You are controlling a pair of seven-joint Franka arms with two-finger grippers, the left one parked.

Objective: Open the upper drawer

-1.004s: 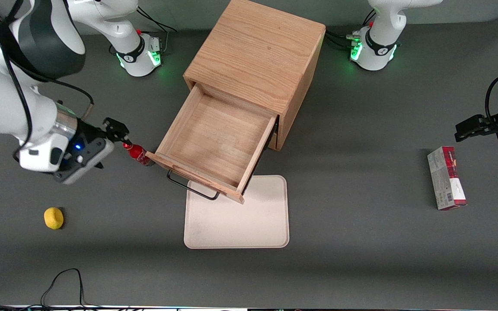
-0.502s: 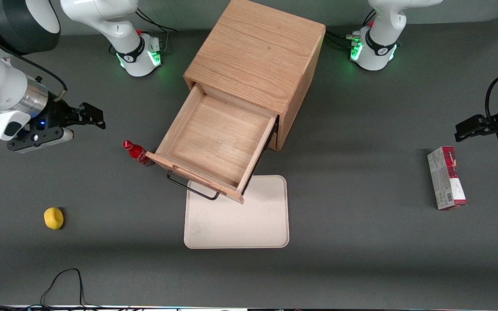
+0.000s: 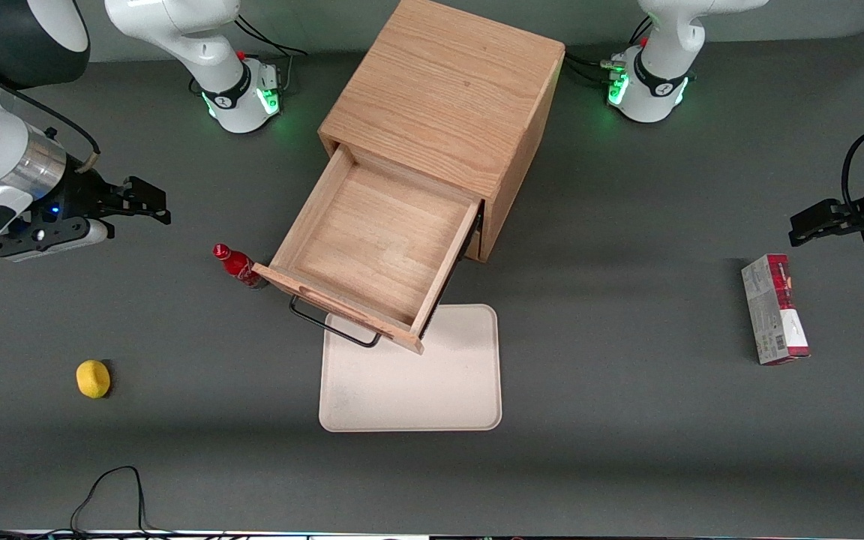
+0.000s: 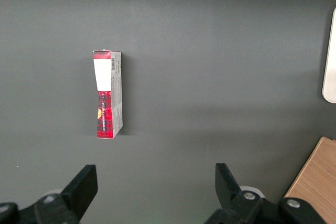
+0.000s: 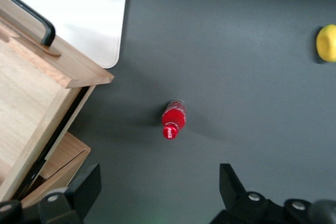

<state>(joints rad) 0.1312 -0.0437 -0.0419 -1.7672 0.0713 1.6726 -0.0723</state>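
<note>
In the front view, the upper drawer [image 3: 376, 251] stands pulled well out of the wooden cabinet [image 3: 443, 112], its inside bare wood. Its black handle [image 3: 331, 324] hangs over the far edge of a cream tray [image 3: 432, 382] that lies on the gray table [image 3: 627, 420], nearer the camera than the cabinet. A small red bottle [image 3: 235, 265] stands upright just beside the drawer's front corner, toward the working arm's end. The gripper [image 3: 148, 201] hangs above the table well apart from the bottle and the drawer, farther toward that same end, with nothing between its fingers; from here they seem parted. A yellow fruit [image 3: 93, 378], perhaps a lemon, lies nearer the camera. A red and white carton [image 3: 774, 308] lies toward the parked arm's end.

The left wrist view shows the carton [image 4: 107, 94] flat on the table.

In the right wrist view, the gripper's [image 5: 160, 195] fingers [image 5: 86, 184] are spread wide and hold nothing. Below stand the bottle [image 5: 173, 118], the drawer's [image 5: 37, 98] corner, the handle [image 5: 31, 17], the tray [image 5: 84, 9] and the fruit [image 5: 326, 43].
</note>
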